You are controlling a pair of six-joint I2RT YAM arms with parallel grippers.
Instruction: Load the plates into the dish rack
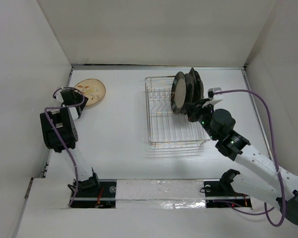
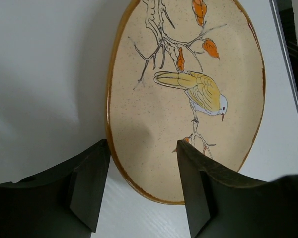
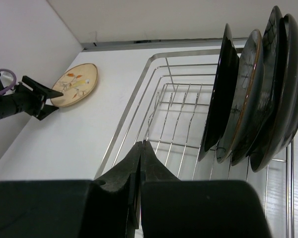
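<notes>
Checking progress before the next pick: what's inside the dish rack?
At least five plates stand on edge at the dish rack's far end; the rest shows only wire. They overlap, hiding most faces.

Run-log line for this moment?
left end effector open at rim of tan plate flat on table | right end effector shut, empty, by dish rack | at least five plates upright in rack

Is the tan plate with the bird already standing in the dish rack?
No, the tan plate lies flat on the table, well left of the dish rack.
</notes>
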